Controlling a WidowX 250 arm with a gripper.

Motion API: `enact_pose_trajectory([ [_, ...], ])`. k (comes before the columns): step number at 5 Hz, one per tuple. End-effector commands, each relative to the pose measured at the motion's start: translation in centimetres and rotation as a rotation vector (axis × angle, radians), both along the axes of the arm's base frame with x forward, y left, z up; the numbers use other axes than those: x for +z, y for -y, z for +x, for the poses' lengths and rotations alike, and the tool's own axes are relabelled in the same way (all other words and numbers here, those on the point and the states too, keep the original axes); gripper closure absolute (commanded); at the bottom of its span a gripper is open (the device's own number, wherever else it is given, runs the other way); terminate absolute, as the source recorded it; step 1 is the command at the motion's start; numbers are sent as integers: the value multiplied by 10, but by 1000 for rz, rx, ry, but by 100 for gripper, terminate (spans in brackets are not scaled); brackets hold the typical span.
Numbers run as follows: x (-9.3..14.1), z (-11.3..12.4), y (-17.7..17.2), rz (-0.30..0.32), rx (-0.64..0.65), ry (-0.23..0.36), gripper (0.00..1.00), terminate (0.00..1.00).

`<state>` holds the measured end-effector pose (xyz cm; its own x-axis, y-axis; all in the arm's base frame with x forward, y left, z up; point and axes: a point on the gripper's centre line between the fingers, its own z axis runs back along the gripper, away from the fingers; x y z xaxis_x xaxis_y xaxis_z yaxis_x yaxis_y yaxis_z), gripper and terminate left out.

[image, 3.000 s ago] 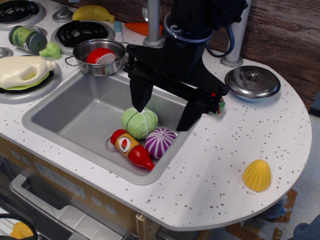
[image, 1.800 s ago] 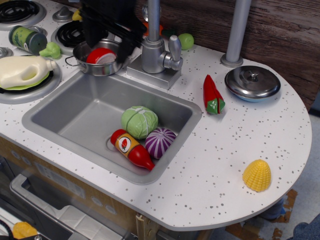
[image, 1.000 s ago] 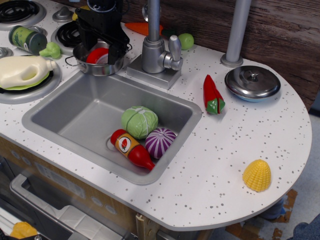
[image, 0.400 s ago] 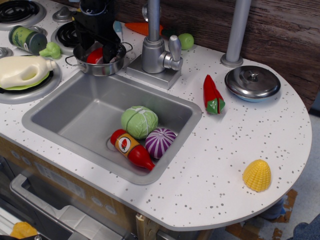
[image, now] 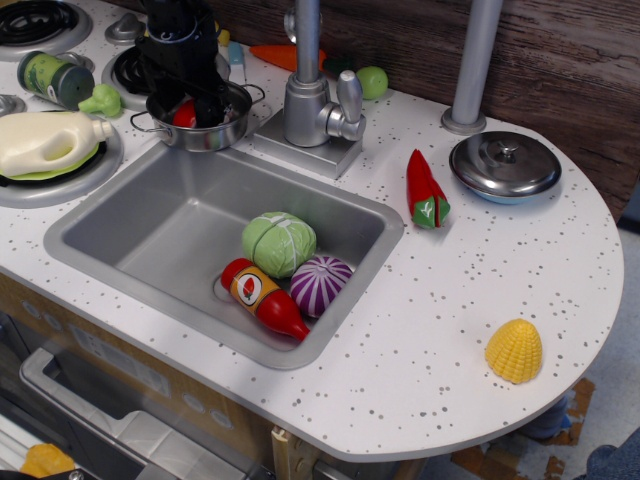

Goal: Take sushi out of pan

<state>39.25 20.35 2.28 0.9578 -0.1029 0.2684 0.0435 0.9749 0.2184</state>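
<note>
The pan (image: 222,134) is a small shiny steel pot with two loop handles, standing on the counter at the sink's back left corner. The sushi (image: 184,114) lies inside it, and only a bit of its red top shows between the black fingers. My gripper (image: 186,104) reaches down into the pan from above. Its fingers (image: 212,102) stand on either side of the sushi with a gap still between them. The rest of the sushi and the pan's far rim are hidden behind the gripper.
The sink (image: 150,225) holds a green cabbage (image: 279,243), a purple cabbage (image: 320,284) and a ketchup bottle (image: 263,297). The faucet (image: 312,95) stands just right of the pan. A chili pepper (image: 426,190), steel lid (image: 504,164) and corn (image: 514,350) lie to the right, a white bottle (image: 50,142) to the left.
My gripper swung from over the sink to the pan at the back left, then lowered into it. Its fingers now hide most of the sushi. The pan has not moved.
</note>
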Motion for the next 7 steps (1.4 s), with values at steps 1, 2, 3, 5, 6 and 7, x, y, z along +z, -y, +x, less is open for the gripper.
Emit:
enact_pose_trajectory([
  [1,17,11,-9,17,-13,51,100,0],
  [2,29,11,-10,30,-13,31,100,0],
  [3,50,6,-14,66,-5,14,100,0],
  [5,93,-43,0,135,101,-15,100,0],
  [6,97,-76,9,142,146,-21,100,0],
  [7,85,-110,14,116,181,-23,100,0],
])
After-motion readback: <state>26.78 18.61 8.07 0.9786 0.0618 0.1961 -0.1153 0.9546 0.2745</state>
